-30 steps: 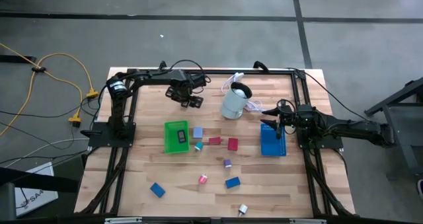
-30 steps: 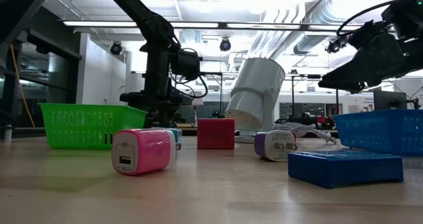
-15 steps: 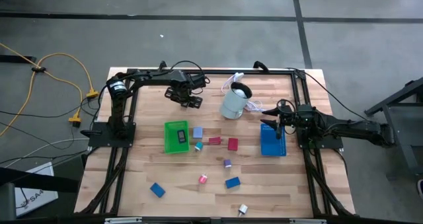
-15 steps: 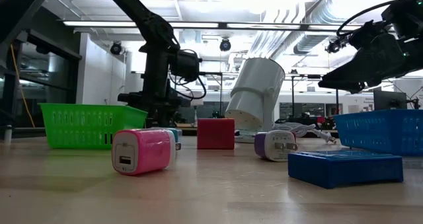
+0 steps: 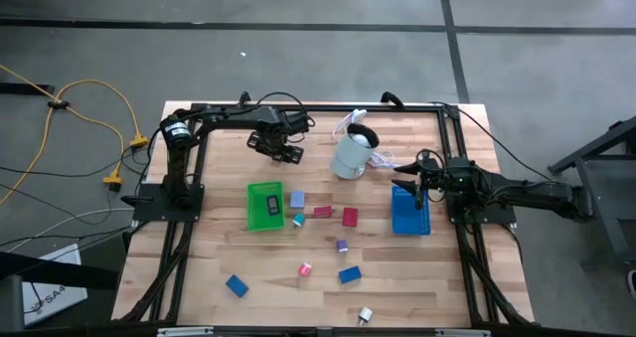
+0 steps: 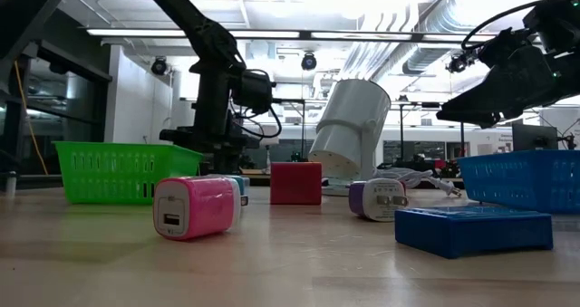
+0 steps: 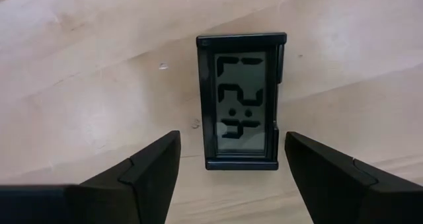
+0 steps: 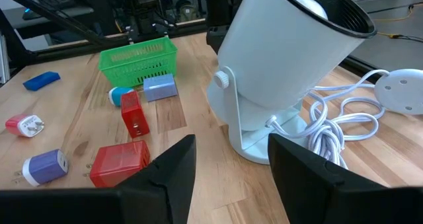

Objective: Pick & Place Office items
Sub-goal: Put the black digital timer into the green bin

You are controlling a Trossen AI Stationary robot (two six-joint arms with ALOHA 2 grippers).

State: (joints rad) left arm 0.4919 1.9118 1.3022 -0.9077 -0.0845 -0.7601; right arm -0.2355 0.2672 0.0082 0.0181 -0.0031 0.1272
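A green tray (image 5: 254, 214) sits left of centre on the wooden table (image 5: 268, 277), a blue tray (image 5: 409, 218) at right, and a pale cylindrical appliance (image 5: 351, 154) with a white cord (image 8: 334, 128) far between them.

Wooden table (image 5: 219, 252): green tray (image 5: 253, 194), blue tray (image 5: 409, 223), scattered chargers (image 5: 306, 269), clock (image 7: 242, 100).

Bright ceiling strips (image 6: 299, 33) glare above my low view; my table (image 5: 298, 292) is evenly lit, shadows soft, everything sharp.
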